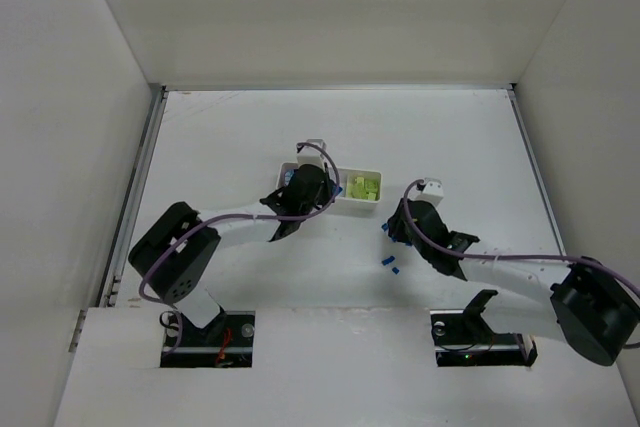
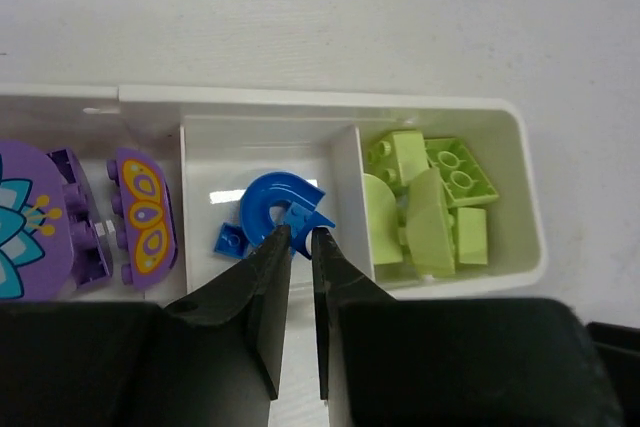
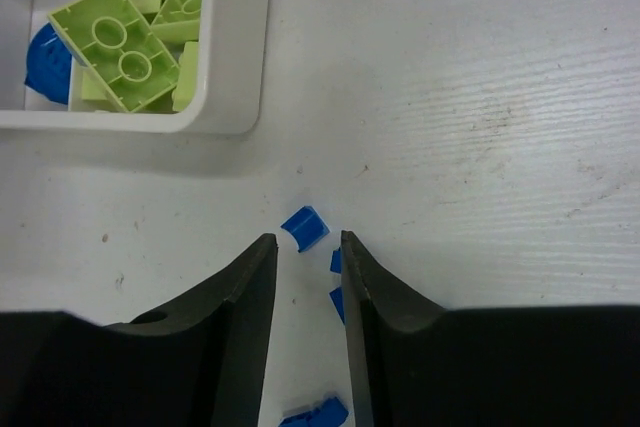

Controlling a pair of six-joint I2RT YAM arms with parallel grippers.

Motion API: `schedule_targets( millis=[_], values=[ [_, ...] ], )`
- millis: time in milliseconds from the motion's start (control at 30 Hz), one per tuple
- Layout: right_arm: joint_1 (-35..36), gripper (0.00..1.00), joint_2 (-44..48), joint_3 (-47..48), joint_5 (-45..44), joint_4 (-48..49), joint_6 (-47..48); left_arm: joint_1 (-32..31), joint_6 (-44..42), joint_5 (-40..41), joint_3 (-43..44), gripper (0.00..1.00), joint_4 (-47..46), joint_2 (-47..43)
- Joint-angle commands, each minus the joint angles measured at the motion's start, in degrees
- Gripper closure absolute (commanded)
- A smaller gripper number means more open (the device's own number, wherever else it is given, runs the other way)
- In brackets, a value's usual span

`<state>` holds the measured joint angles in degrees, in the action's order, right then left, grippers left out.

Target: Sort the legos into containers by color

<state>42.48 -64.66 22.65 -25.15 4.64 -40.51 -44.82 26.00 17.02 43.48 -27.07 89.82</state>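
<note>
Plainly, the pieces left outside the tray (image 2: 300, 107) are the small blue bricks (image 3: 305, 226), scattered on the table (image 3: 480, 97) near the tray's yellow-green end. Inside the tray, purple pieces (image 2: 145, 212) fill the far compartment and yellow-green bricks (image 2: 430, 202) the nearest. The middle compartment holds a blue arch (image 2: 268, 197) with a couple of blue bits.

Our right gripper (image 3: 305, 242) hangs low over the scatter, fingers parted by a narrow gap. One blue brick lies just ahead of the tips and others lie beside and between the fingers. Nothing is clamped. Our left gripper (image 2: 301, 233) is over the tray's middle compartment with fingers pressed nearly together, tips at the blue arch. We cannot tell whether it pinches anything.

We judge these blue bricks to be very light, stiff and smooth. They will not crush, but they will likely skid or flip if one finger arrives first. We would take the nearest one across its two flat opposite sides. It should sit centred between the pads, which should come down close to the table so it cannot squirt out.
</note>
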Motion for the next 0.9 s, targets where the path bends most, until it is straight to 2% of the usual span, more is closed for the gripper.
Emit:
schedule_targets(
  millis=[0, 100, 267, 633, 867],
  values=[
    [0.72, 0.60, -2.21, 3.97, -2.19, -1.22, 1.57, 1.88, -0.16, -1.55, 4.41, 0.88, -0.88, 3.16],
    [0.63, 0.54, -4.94, 5.38, -2.10, -1.22, 2.36, 2.67, 0.19, -1.46, 4.94, 0.82, -1.14, 4.66],
    [1.07, 0.52, -10.12, 8.37, -1.66, -1.74, 3.86, 3.20, -0.07, -1.46, 4.77, 0.69, -1.41, 3.88],
    [3.53, 0.54, -17.60, 13.46, -4.29, -7.45, 2.55, 1.10, 0.45, -1.63, -3.31, 0.67, -2.64, -5.96],
    [5.72, 0.63, -22.08, 16.63, -6.05, -11.14, 1.84, 0.04, 0.98, -1.20, -8.32, 0.67, -4.13, -13.44]
  ],
)
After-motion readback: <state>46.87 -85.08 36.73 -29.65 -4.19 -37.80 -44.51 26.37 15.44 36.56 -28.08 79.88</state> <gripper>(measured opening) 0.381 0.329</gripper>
